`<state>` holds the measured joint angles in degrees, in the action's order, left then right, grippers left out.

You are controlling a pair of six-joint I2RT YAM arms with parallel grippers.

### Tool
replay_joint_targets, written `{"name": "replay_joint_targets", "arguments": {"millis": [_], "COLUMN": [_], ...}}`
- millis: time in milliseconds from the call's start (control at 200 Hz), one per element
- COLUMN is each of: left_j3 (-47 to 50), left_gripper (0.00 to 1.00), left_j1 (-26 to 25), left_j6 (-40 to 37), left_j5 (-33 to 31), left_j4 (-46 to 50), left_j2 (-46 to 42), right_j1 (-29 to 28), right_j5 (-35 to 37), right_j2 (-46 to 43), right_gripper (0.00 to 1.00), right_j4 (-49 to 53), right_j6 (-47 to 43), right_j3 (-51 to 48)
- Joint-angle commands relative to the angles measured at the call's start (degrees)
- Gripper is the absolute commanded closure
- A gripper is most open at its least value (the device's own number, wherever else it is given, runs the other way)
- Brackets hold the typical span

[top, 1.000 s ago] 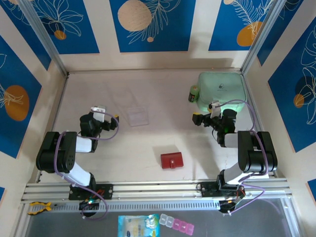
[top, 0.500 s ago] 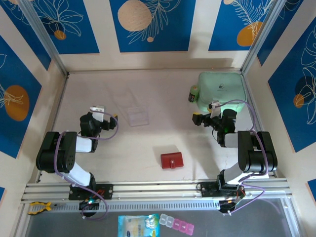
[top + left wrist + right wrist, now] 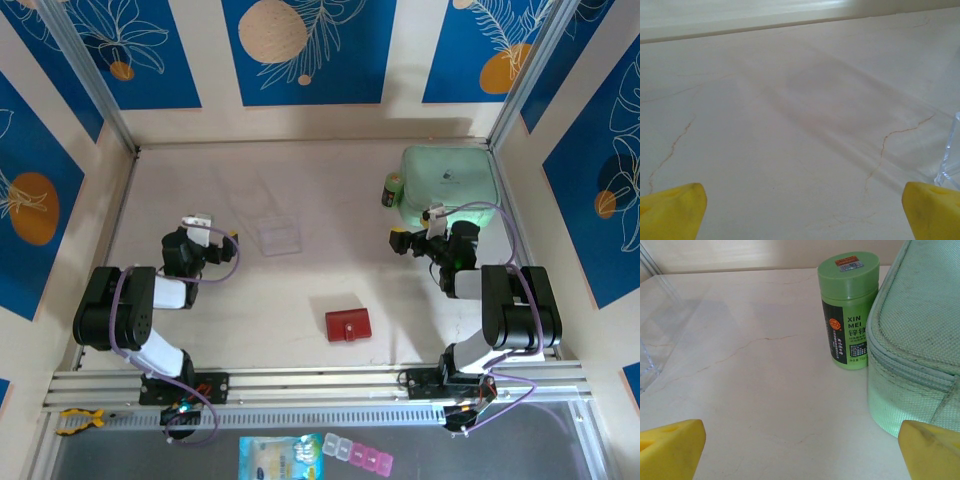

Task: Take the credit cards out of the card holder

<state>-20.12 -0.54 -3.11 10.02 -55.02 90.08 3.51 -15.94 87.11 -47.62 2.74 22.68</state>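
Bottle [image 3: 849, 310] label reads XIN MEI; card holder [image 3: 347, 325] closed

You're looking at a pale, faintly veined tabletop [image 3: 250, 290] boxed in by cream walls [image 3: 403, 60]. They carry blue panels [image 3: 340, 80] with white leaf outlines and orange circles. A silver rail [image 3: 320, 380] runs along your near edge.

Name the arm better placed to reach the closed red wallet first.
Right, probably. The red wallet lies right of centre, closer to the right gripper than the left gripper. Both stand open and empty, so nearness decides.
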Motion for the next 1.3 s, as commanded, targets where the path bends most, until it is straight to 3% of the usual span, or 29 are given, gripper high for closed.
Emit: {"name": "replay_joint_targets", "arguments": {"millis": [0, 95, 270, 540, 740, 990, 1205, 1295], "left_j3": [-0.71, 0.26, 0.4, -4.55, -9.94, -18.99, -26.32, -30.3], "left_gripper": [0.0, 0.0, 0.0, 0.0, 0.0, 0.0, 0.0, 0.0], "left_j1": [0.18, 0.05, -0.21, -0.87, -0.87, -0.87, -0.78, -0.79], "left_j6": [0.48, -0.2, 0.45, 2.42, 8.6, 11.23, 11.7, 11.65], "left_j5": [-0.27, 1.48, -1.14, -7.65, -11.5, -5.66, -8.63, -8.91], "left_j4": [-0.13, -1.69, 1.05, 17.7, 31.46, 52.08, 68.5, 74.88], "left_j2": [-0.45, -0.91, -4.65, -12.41, -16.66, -22.26, -27.86, -29.09], "right_j1": [-0.14, -1.45, -1.96, -5.92, -12.24, -19.32, -27.66, -30.56], "right_j5": [-0.07, 4.65, 6.55, 11.67, 14.68, 12.91, 15.48, 15.32], "right_j2": [-0.65, -2.62, -6.24, -14.06, -15.36, -8.3, -0.55, 3.52], "right_gripper": [0.01, 0.01, 0.01, 0.01, 0.05, 0.15, 0.17, 0.28], "right_j4": [-2.23, 0.89, 9.37, 24.74, 34.93, 49.6, 53.92, 55.62], "right_j6": [-1.21, -0.99, -0.46, -0.19, 2.88, 12.72, 17.99, 19.96], "right_j3": [-0.98, -0.19, 2.58, 7.71, 14.0, 27.8, 35.75, 39.7]}}
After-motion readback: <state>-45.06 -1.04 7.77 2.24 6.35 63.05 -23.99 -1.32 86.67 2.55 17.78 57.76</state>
